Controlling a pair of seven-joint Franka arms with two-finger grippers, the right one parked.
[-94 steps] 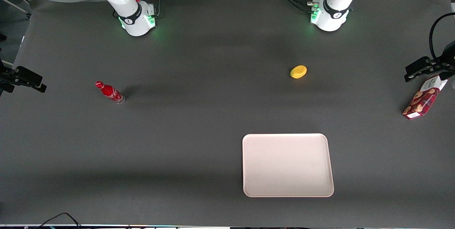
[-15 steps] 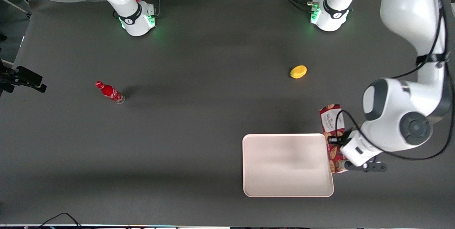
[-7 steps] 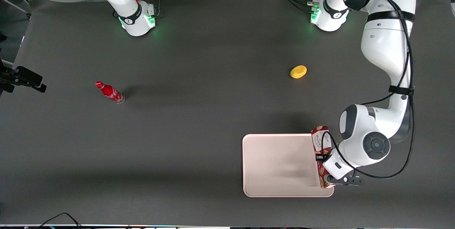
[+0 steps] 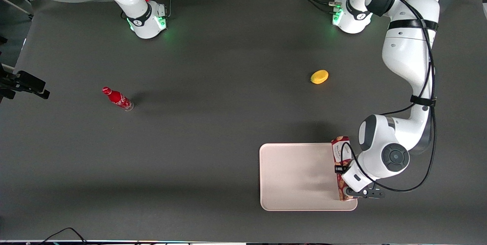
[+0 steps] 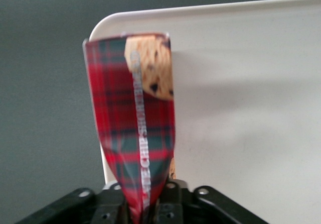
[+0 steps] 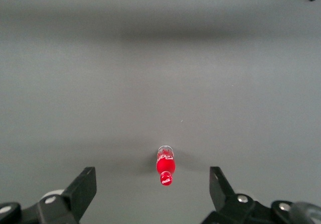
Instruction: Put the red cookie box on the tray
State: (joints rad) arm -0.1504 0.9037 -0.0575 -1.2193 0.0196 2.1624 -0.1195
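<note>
The red cookie box (image 4: pixel 339 161), long, dark-red plaid with cookie pictures, is held by my left gripper (image 4: pixel 348 190) above the edge of the tray (image 4: pixel 300 176) that lies toward the working arm's end of the table. The tray is large, flat, pale pinkish-white, near the front camera. In the left wrist view the box (image 5: pixel 135 118) sticks out from between the shut fingers of the gripper (image 5: pixel 145 209), over the tray's rim (image 5: pixel 200 10) near a rounded corner. The box's gripped end is squeezed narrow.
A yellow lemon-like object (image 4: pixel 319 77) lies farther from the front camera than the tray. A small red bottle (image 4: pixel 117 98) lies on its side toward the parked arm's end of the table; it also shows in the right wrist view (image 6: pixel 165 166). Dark cloth covers the table.
The left arm carried the box from the table's working-arm end to the tray's edge. In the last half second it shifted slightly farther over the tray and nearer the camera.
</note>
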